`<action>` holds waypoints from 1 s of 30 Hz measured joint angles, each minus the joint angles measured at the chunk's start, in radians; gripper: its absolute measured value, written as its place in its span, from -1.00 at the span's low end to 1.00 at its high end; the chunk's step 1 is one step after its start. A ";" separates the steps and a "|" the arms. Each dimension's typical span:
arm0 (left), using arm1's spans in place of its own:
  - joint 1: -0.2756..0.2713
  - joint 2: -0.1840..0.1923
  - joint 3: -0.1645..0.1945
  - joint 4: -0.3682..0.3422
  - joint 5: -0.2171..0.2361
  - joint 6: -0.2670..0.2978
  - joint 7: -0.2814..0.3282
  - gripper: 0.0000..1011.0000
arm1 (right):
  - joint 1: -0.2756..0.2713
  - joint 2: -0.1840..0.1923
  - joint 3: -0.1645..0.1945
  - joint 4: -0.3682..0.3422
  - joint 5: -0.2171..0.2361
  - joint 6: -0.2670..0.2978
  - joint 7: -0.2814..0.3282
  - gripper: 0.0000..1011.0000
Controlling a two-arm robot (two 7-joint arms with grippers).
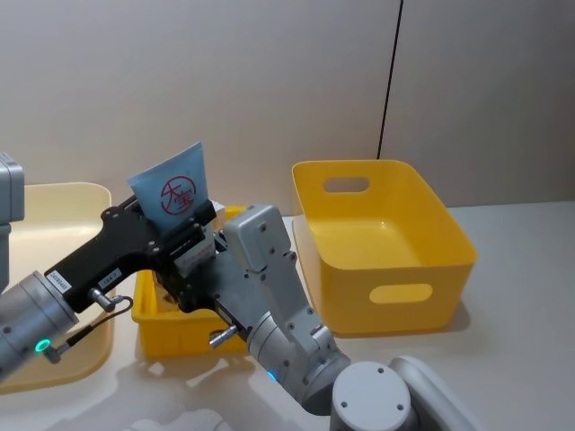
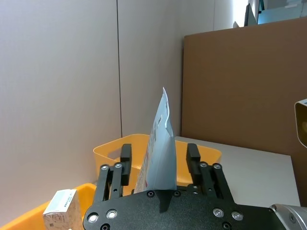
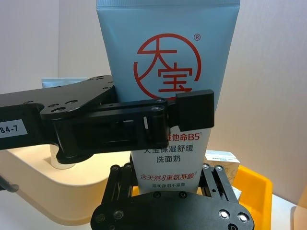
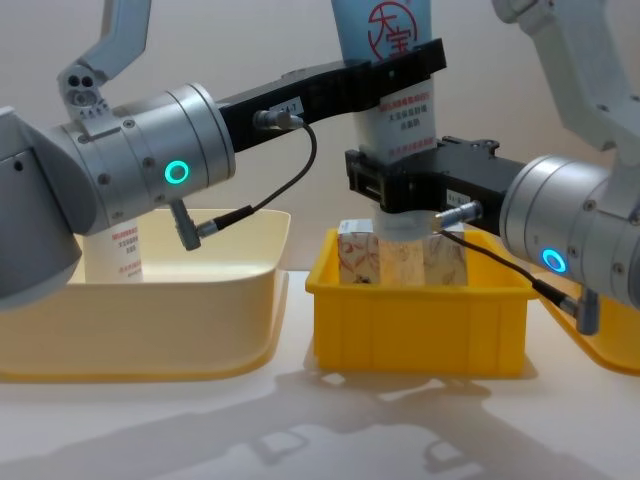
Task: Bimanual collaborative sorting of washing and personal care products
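A pale-blue tube with a red circled character stands upright above the small yellow bin. My left gripper reaches in from the left and is open around the tube's upper part, just under the red mark. In the left wrist view the tube rises edge-on between the left gripper's two fingers. My right gripper is shut on the tube's lower end, just above its white cap. Mottled beige cartons stand in the small bin underneath.
A cream tray on the left holds another tube standing upright. A large yellow bin with handle cut-outs sits to the right of the small one. A wall runs close behind the table.
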 joint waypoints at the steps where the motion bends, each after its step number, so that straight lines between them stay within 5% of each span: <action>1: 0.000 0.000 0.000 0.000 0.000 0.000 0.000 0.38 | 0.000 0.000 0.000 0.000 0.000 0.000 0.000 0.19; 6: 0.000 0.000 0.000 0.000 0.000 0.000 0.000 0.76 | 0.000 0.000 0.002 0.000 -0.001 0.000 0.001 0.12; 12: 0.000 0.000 0.000 0.000 0.000 0.000 0.000 0.98 | -0.008 0.002 0.010 -0.006 -0.003 -0.003 -0.002 0.06; 30: 0.000 0.000 0.000 0.000 0.000 0.000 0.000 0.98 | -0.097 0.043 0.137 -0.105 -0.034 -0.017 -0.109 -0.01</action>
